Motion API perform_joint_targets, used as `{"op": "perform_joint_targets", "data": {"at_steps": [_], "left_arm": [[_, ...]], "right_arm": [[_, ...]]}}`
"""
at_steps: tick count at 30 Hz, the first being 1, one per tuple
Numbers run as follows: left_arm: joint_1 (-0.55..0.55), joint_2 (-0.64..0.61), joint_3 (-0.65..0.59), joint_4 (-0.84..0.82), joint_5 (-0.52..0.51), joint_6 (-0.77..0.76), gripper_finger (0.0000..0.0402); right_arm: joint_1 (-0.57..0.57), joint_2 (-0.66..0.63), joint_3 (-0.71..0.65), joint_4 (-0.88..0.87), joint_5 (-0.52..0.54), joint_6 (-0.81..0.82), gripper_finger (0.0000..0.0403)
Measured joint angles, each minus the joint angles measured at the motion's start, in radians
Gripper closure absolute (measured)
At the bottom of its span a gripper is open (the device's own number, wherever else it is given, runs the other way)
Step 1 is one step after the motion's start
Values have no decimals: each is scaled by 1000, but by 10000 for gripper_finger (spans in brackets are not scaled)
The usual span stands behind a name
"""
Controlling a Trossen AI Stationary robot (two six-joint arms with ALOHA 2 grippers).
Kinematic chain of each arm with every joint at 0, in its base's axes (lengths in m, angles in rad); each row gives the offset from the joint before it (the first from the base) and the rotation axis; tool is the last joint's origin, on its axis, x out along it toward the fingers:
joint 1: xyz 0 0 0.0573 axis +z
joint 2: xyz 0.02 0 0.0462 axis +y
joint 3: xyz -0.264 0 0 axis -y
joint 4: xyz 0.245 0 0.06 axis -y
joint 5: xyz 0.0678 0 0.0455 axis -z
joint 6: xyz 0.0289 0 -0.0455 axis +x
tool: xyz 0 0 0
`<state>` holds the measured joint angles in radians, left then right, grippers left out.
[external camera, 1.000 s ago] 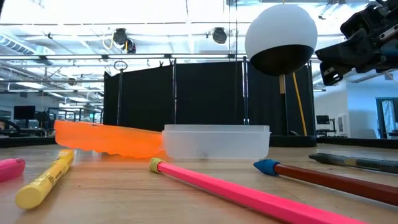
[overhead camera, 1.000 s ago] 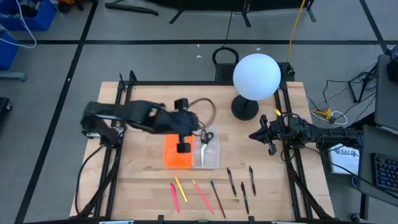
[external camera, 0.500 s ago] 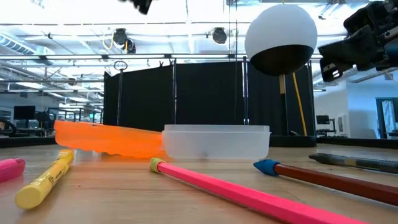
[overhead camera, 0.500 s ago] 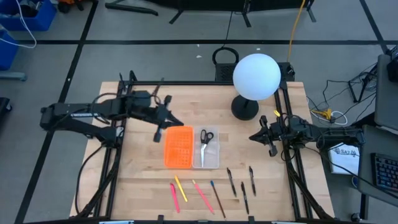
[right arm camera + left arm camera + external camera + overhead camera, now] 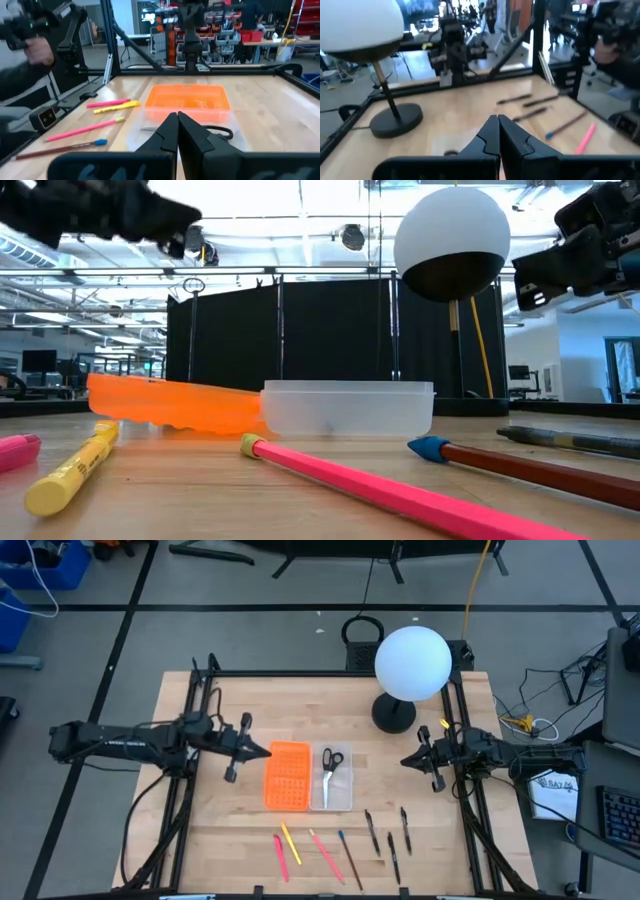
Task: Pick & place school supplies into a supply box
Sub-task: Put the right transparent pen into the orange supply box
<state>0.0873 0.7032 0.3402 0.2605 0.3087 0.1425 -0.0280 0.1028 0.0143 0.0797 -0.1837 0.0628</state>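
The supply box lies open mid-table: its orange grid half and its clear tray, side by side. The black-handled scissors lie in the clear tray. Several pens and pencils lie in a row near the table's near edge: pink, yellow, a pink pencil, blue-tipped brown, black. My left gripper hovers shut left of the orange half. My right gripper waits shut at the table's right side, above the table.
A white globe lamp stands on a dark base at the table's far right. Black frame rails run along the table's left and right sides. Bare wood lies between the box and the row of pens.
My left gripper has drawn back from above the box toward the table's left edge, and it now hovers beside the orange half. The scissors and the box have stayed where they were.
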Motion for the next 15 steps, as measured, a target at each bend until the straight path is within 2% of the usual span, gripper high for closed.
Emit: {"op": "perform_joint_targets", "data": {"at_steps": [4,15], "left_arm": [[-5,-19,-80,-3,4,93,399],[45,-32,-215,25,40,212,399]], "right_arm": [[0,1,0,48,0,7,403],[0,3,0,82,1,14,403]]}}
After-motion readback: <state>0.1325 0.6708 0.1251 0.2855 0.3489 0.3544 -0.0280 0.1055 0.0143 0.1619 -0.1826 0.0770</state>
